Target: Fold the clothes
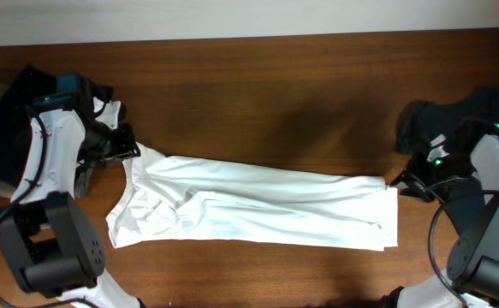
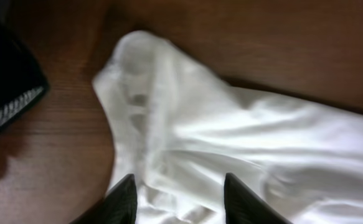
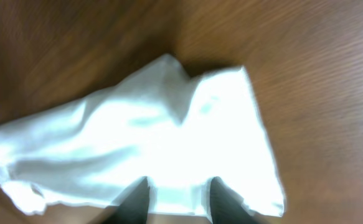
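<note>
At either end of the thin, wrinkled white shirt [image 1: 258, 205] a claw is stationed. The shirt itself lies as a long, narrow band across the middle of the brown wooden table [image 1: 275, 85], its sides apparently turned in already. The left gripper [image 2: 181, 200] hangs over the bunched, rumpled end, its black fingers [image 2: 122, 200] parted, with cloth lying loose beneath and nothing pinched. The right gripper [image 3: 178, 200] sits above the flatter, squared-off end, fingers likewise apart and clamped on nothing. A dark heap of fabric [image 1: 433, 120] rests beyond the shirt's right end, and another dark bundle [image 1: 14, 107] lies beyond its left end. What either one is I cannot make out.

By my reading the lengthwise fold is done and the crosswise fold comes next. That calls for closing on both corners of one end, lifting only slightly, and carrying that end over to meet the other. The rumpled left end probably wants smoothing first, or the halves will stack crooked.
</note>
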`<state>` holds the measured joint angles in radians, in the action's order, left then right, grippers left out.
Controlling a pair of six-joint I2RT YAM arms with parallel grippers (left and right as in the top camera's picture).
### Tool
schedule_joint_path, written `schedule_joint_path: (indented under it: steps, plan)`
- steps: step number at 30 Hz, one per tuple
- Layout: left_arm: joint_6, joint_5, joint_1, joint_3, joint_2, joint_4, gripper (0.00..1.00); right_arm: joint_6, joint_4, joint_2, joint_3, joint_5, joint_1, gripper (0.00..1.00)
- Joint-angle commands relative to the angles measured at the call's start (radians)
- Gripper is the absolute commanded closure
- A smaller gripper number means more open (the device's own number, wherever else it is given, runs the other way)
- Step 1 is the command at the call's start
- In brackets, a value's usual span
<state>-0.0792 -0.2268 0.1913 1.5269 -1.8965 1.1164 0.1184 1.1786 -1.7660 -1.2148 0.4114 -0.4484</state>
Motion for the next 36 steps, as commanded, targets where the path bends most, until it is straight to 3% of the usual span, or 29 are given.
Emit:
schedule_joint_path:
  steps: [1,2,6,9,16,17,18,19,20,22,26,33,34,35,36]
  plan:
    - [-0.05,-0.043,-0.09,-0.017,0.023,0.036,0.93,0.004,0.023,0.023,0.017,0.023,0.132,0.89]
    - [-0.05,-0.044,-0.114,-0.04,0.023,0.032,0.96,0.051,0.006,0.019,0.048,0.014,0.182,0.96]
    - [-0.095,-0.039,-0.205,-0.196,0.023,-0.04,0.97,0.256,-0.177,-0.001,0.219,-0.099,0.328,0.96]
    - [-0.094,-0.04,-0.224,-0.401,0.019,-0.261,0.94,0.407,-0.435,-0.008,0.368,-0.158,0.368,0.96]
    - [-0.022,-0.035,-0.214,-0.528,-0.004,-0.702,0.88,0.418,-0.85,-0.01,0.428,-0.247,0.368,0.94]
    - [-0.006,-0.037,-0.212,-0.526,-0.004,-0.742,0.88,0.416,-0.89,-0.01,0.425,-0.238,0.368,0.9]
    - [0.021,-0.036,-0.211,-0.512,-0.004,-0.775,0.84,0.349,-0.896,-0.009,0.395,-0.178,0.363,0.77]
    - [0.031,-0.037,-0.208,-0.49,-0.004,-0.771,0.83,0.27,-0.873,-0.004,0.366,-0.102,0.356,0.66]
    - [0.03,-0.035,-0.208,-0.463,-0.004,-0.75,0.78,0.198,-0.826,0.005,0.333,-0.026,0.347,0.6]
    - [0.03,-0.023,-0.203,-0.355,-0.004,-0.641,0.63,0.063,-0.602,0.047,0.216,0.056,0.303,0.57]
    - [0.026,-0.017,-0.195,-0.15,-0.004,-0.43,0.53,-0.095,-0.269,0.09,0.034,0.056,0.195,0.54]
    - [0.007,0.048,-0.19,0.131,-0.004,-0.161,0.45,-0.135,-0.24,0.0,0.021,0.046,-0.029,0.38]
    - [0.006,0.048,-0.187,0.155,-0.004,-0.133,0.43,-0.149,-0.24,-0.037,0.021,0.048,-0.041,0.31]
    - [0.006,0.049,-0.184,0.172,-0.003,-0.107,0.4,-0.163,-0.243,-0.071,0.021,0.049,-0.043,0.17]
    - [0.006,0.048,-0.181,0.182,-0.003,-0.09,0.37,-0.178,-0.252,-0.101,0.021,0.049,-0.043,0.13]
